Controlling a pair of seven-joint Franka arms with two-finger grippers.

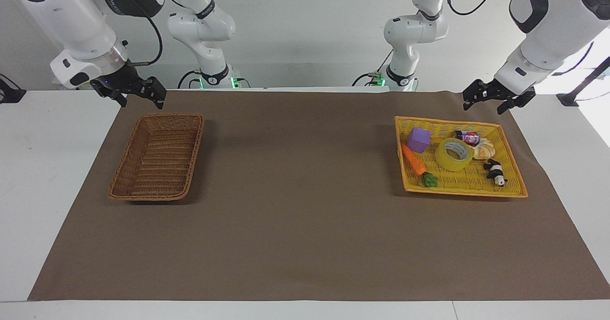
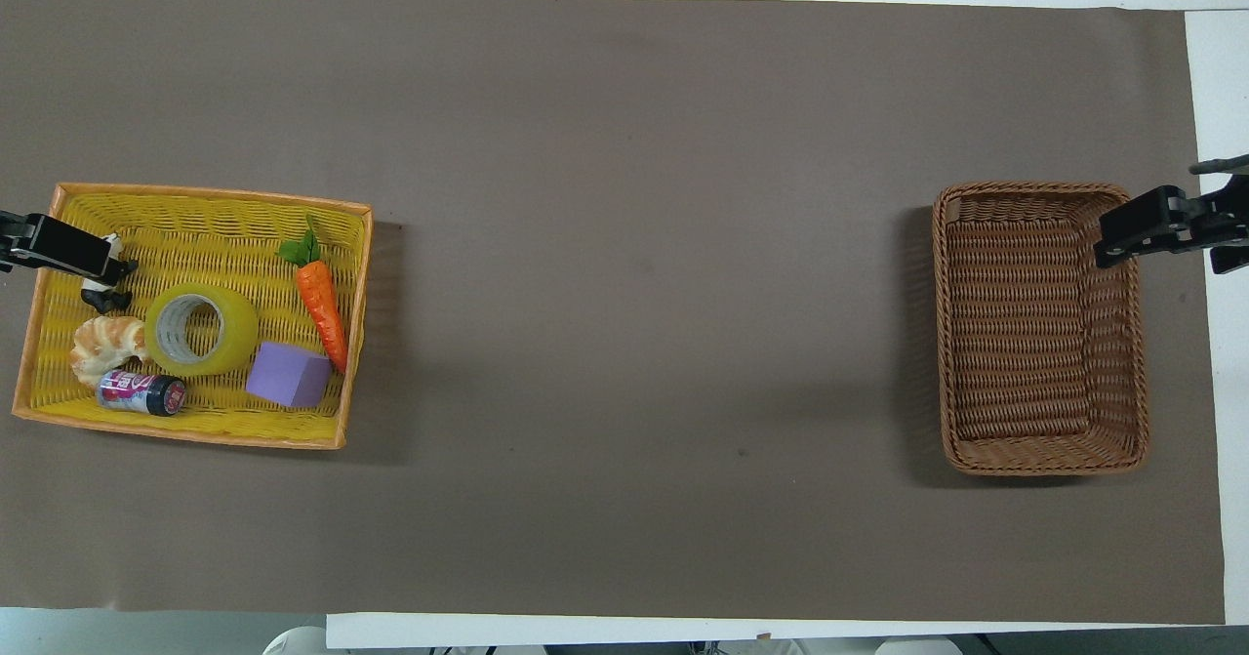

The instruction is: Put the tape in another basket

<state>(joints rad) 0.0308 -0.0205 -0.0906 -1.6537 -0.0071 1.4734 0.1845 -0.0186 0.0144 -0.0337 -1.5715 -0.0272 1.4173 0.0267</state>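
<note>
The left tool [image 1: 498, 101] is hanging in the air above the outer end of the yellow tray [image 1: 517, 179], its fingers spread and holding nothing; the right tool [image 1: 136, 92] is waiting over the bench by the near corner of the basket [image 1: 125, 179], fingers likewise spread and empty. The tape [image 1: 454, 154] is lying flat in the middle of the yellow tray at the left arm's end, core facing up; a purple block [image 1: 418, 139] and a toy carrot [image 1: 412, 159] are sitting beside it toward the bench's middle, a small can [image 1: 467, 137] nearer the robots, a bread roll [image 1: 484, 149] touching it, a panda figure [image 1: 495, 172] close by. Nothing is being carried yet, so the step in hand looks like the left arm's reach; I would be bringing it straight down, one finger into the core and one outside the wall, on the side away from the bread roll, then lifting clear of the tray rim before crossing toward the basket, well apart at the right arm's end.
</note>
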